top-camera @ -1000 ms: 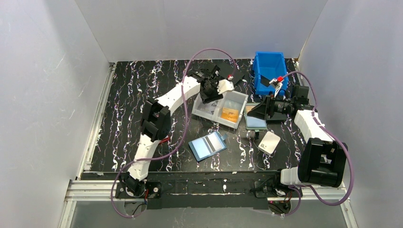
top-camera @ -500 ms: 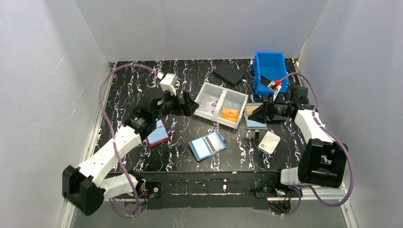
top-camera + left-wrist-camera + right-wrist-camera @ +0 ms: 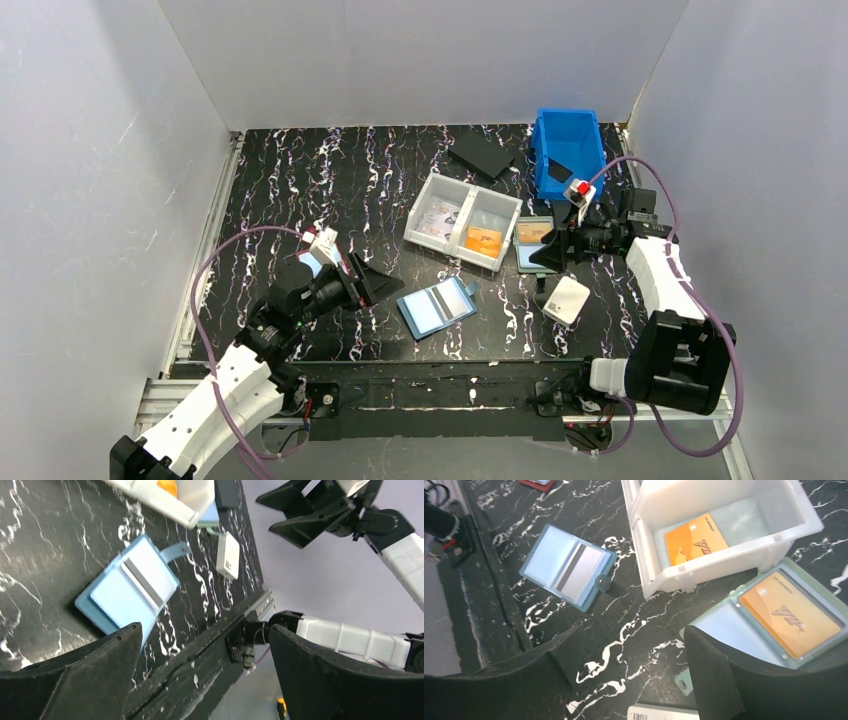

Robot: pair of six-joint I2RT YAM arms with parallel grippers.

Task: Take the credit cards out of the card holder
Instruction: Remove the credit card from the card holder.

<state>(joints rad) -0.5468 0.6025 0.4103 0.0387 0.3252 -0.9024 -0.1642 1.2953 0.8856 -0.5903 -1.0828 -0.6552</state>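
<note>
The light-blue card holder (image 3: 437,307) lies open on the black table near the front centre. It also shows in the left wrist view (image 3: 127,587) and the right wrist view (image 3: 569,562). A pale credit card with a dark stripe (image 3: 581,570) sits in one of its pockets. My left gripper (image 3: 385,286) is open and empty, just left of the holder and above the table (image 3: 202,630). My right gripper (image 3: 541,262) is open and empty (image 3: 629,642), beside the teal holder with an orange card (image 3: 784,610).
A white two-part tray (image 3: 463,220) holds an orange card (image 3: 694,542) and a printed card (image 3: 437,215). A blue bin (image 3: 568,150) stands at the back right. A white box (image 3: 567,298) lies right of the card holder. A red-edged holder (image 3: 536,483) lies far left.
My left arm has swung back from the white tray to the near left and now points at the card holder. My right gripper has drawn slightly to the right.
</note>
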